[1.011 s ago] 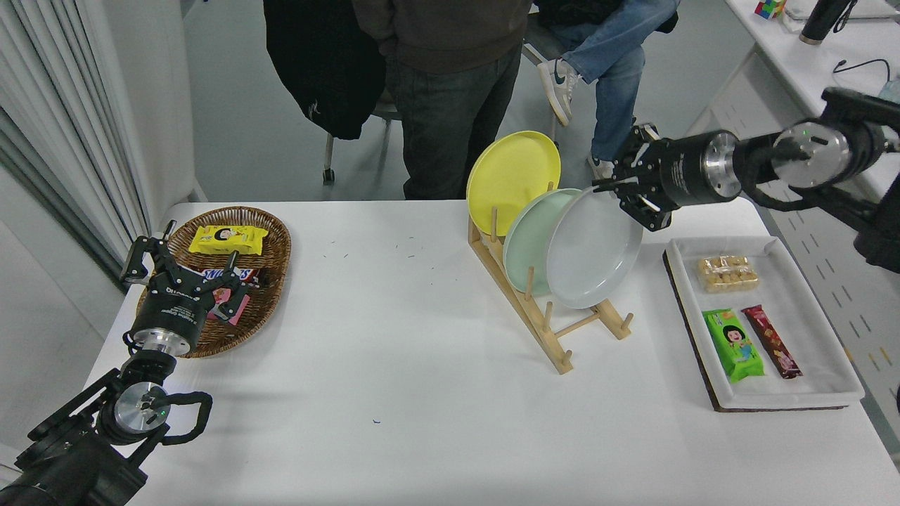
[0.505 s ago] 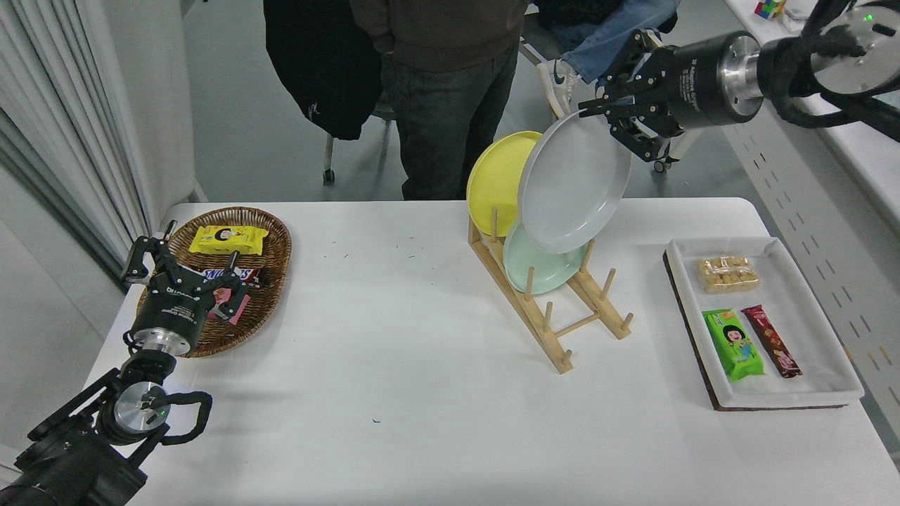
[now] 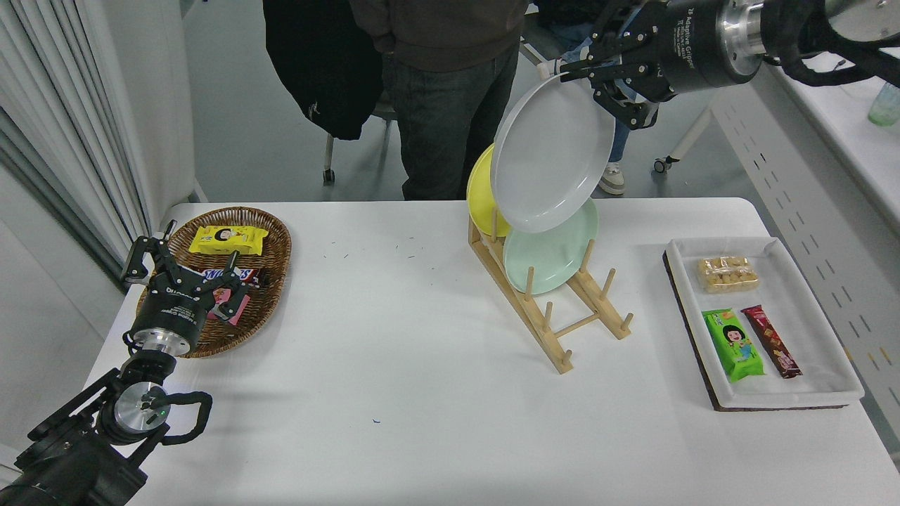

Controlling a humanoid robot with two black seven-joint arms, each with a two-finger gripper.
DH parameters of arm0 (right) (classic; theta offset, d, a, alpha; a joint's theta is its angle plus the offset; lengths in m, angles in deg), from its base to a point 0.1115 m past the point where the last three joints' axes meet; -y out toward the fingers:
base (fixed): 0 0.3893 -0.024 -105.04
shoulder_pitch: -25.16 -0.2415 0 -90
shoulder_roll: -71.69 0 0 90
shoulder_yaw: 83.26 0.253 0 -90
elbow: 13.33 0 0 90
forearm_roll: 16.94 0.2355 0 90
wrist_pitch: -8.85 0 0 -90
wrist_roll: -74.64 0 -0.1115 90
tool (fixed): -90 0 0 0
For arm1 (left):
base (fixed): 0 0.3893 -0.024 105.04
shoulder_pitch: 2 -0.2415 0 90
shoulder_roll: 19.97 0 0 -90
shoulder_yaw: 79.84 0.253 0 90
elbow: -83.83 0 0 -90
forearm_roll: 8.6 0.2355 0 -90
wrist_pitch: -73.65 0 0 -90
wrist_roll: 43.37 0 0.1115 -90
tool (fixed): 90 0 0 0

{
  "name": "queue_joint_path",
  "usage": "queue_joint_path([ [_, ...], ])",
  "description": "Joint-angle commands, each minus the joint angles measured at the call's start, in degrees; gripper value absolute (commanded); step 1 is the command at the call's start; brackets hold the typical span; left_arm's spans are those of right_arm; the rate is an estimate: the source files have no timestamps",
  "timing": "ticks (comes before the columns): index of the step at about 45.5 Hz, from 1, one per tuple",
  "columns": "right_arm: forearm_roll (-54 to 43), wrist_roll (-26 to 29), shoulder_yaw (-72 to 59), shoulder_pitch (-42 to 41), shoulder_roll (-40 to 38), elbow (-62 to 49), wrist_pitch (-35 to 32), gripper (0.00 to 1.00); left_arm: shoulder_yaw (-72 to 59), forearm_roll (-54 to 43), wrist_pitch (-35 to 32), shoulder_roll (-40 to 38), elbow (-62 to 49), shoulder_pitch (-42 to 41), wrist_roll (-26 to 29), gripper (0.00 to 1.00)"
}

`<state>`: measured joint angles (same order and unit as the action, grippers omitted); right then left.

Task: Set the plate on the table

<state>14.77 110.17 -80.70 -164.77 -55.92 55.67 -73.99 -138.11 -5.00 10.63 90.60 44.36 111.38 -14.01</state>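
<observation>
The right gripper (image 3: 589,74), reaching in at a downward slant from the upper right, pinches the top rim of the pale grey plate (image 3: 552,151), its fingers closed on the edge; the plate hangs tilted in the air above the wooden rack (image 3: 555,309), in front of a yellow plate (image 3: 479,200) and a mint green plate (image 3: 555,256). The left gripper (image 3: 179,270) sits parked at lower left, fingers spread, over a wicker basket (image 3: 271,246). On the white table (image 3: 422,393), a tray (image 3: 808,393) holds snacks; a person (image 3: 443,91) stands beyond.
</observation>
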Motion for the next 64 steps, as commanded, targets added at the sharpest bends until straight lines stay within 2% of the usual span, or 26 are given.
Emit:
queue_joint_path([
  [1, 0.89, 0.07, 0.16, 1.05, 0.52, -0.45, 0.48, 0.0, 0.0, 0.0, 0.0, 0.0, 0.0, 0.0, 0.0, 0.98],
  [12, 0.89, 0.07, 5.69, 5.71, 4.39, -1.95, 1.8, 0.0, 0.0, 0.0, 0.0, 0.0, 0.0, 0.0, 0.0, 0.98],
  [21, 5.2, -0.1, 8.51, 7.47, 8.61, -2.04, 7.68, 0.0, 0.0, 0.0, 0.0, 0.0, 0.0, 0.0, 0.0, 0.98],
  [30, 5.64, -0.72, 8.95, 8.35, 11.16, -1.77, 10.32, 0.0, 0.0, 0.0, 0.0, 0.0, 0.0, 0.0, 0.0, 0.98],
  [38, 8.01, -0.54, 8.95, 8.35, 13.35, -1.86, 17.35, 0.0, 0.0, 0.0, 0.0, 0.0, 0.0, 0.0, 0.0, 0.98],
  [64, 12.5, -0.19, 8.42, 11.86, 17.22, -1.95, 19.47, 0.0, 0.0, 0.0, 0.0, 0.0, 0.0, 0.0, 0.0, 0.98],
])
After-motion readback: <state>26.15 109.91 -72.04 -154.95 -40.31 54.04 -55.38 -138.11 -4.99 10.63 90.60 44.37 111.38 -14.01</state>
